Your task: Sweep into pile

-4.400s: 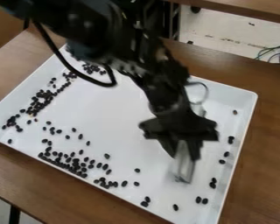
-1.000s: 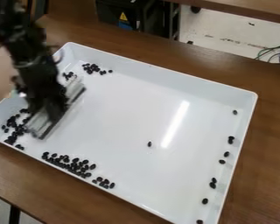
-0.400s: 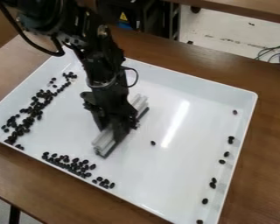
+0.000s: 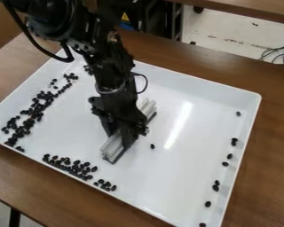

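Brown table [image 4: 274, 146], bar [image 4: 113, 147] at the white tray's [image 4: 186, 177] middle-left, long axis slanting lower left to upper right, midsection hidden by gripper [image 4: 126, 136] pinching it, beans [image 4: 86, 164] mostly near tray sides, tray's left corner cut off.

Noted: plain white rectangular plastic tray [image 4: 203, 102]; small oval beans [image 4: 74, 168] uniformly near-black; long ribbed bar [image 4: 113, 148] pale grey with dark edge; flat wooden bench [image 4: 274, 146] brown, grained.
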`<state>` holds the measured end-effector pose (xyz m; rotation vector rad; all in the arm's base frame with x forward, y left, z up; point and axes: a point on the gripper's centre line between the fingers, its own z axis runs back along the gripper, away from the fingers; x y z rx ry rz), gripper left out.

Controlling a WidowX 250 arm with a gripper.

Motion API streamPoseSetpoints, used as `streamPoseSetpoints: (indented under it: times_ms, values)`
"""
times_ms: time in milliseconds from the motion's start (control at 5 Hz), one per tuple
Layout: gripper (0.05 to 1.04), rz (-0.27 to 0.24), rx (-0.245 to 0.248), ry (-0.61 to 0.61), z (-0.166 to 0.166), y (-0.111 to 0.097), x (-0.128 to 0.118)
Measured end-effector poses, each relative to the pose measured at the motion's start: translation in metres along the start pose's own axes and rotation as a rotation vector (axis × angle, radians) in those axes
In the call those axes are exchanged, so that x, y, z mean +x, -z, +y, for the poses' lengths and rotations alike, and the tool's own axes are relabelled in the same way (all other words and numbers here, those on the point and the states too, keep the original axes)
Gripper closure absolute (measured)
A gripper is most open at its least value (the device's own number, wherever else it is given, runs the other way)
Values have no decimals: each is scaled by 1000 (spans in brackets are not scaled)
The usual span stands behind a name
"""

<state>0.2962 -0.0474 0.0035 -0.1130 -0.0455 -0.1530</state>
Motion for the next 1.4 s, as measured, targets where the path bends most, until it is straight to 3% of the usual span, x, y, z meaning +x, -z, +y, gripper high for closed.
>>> streamPoseSetpoints:
  times_ms: [400,600,800,1000,1400]
  values:
    - [77,-15,6,-29,5,2,1]
    - [72,-47,-5,-37,1,-21,0]
    - [83,-93,-35,-70,-6,-61,-4]
    - [85,-75,0,-136,2,-80,-5]
    - [85,-113,135,-392,64,-91,-9]
